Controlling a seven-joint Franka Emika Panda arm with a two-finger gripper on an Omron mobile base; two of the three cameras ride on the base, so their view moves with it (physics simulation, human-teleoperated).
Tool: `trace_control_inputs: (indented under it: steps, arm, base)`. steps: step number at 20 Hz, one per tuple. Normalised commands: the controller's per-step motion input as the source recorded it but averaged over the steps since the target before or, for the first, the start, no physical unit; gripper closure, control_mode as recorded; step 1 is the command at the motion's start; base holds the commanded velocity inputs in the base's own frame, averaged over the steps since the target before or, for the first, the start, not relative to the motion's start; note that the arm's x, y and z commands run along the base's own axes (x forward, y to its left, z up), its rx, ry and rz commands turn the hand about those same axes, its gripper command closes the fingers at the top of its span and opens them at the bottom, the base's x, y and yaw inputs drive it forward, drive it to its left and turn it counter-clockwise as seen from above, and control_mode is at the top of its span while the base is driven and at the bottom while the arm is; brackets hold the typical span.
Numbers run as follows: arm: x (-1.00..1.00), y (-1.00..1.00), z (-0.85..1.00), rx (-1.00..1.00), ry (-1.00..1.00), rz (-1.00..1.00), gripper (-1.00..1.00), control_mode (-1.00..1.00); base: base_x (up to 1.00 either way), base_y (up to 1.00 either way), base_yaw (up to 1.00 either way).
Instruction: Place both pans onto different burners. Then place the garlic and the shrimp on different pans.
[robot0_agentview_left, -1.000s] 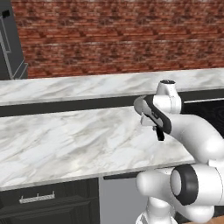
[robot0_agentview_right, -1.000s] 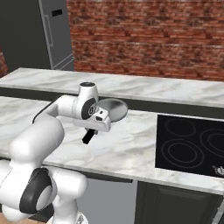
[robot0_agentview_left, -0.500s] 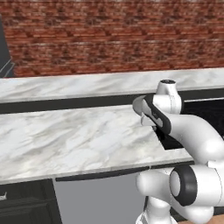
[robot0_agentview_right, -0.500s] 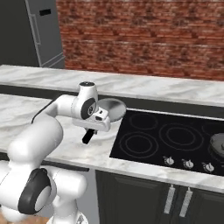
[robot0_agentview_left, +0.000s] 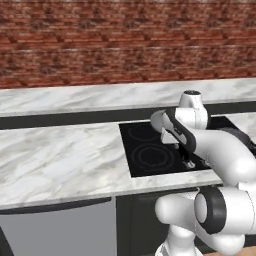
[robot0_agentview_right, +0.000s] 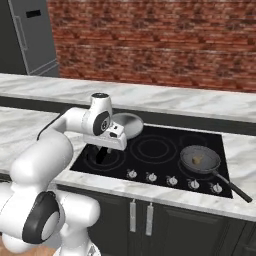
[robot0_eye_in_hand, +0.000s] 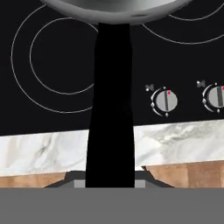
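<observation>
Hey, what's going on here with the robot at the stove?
The robot's gripper is shut on the black handle of the silver pan, holding it in the air above the left side of the cooktop. The darker pan sits on a burner on the right with the pale garlic in it.

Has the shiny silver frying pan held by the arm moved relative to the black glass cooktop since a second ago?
Yes. The silver frying pan now hangs over the black glass cooktop; earlier it was over marble counter, left of it.

Both base views are looking forward and down at the cooktop (robot0_agentview_left: 155, 150) (robot0_agentview_right: 165, 150) from behind; the hand view is hovering close above its front edge (robot0_eye_in_hand: 52, 87).
</observation>
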Motion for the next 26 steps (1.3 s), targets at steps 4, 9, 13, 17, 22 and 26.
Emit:
trace_control_inputs:
  steps: [4, 9, 13, 17, 22, 26]
  arm:
    - [0.00, 0.00, 0.00, 0.00, 0.00, 0.00, 1.00, 1.00]
    - [0.00, 0.00, 0.00, 0.00, 0.00, 0.00, 1.00, 1.00]
    - [0.00, 0.00, 0.00, 0.00, 0.00, 0.00, 1.00, 1.00]
    - [0.00, 0.00, 0.00, 0.00, 0.00, 0.00, 1.00, 1.00]
    - [0.00, 0.00, 0.00, 0.00, 0.00, 0.00, 1.00, 1.00]
    - [0.00, 0.00, 0.00, 0.00, 0.00, 0.00, 1.00, 1.00]
  base:
    - [-0.01, -0.77, 0.00]
    - [0.00, -0.48, 0.00]
    - [0.23, -0.11, 0.00]
    - [0.48, 0.00, 0.00]
    - [0.55, 0.00, 0.00]
    - [0.25, 0.00, 0.00]
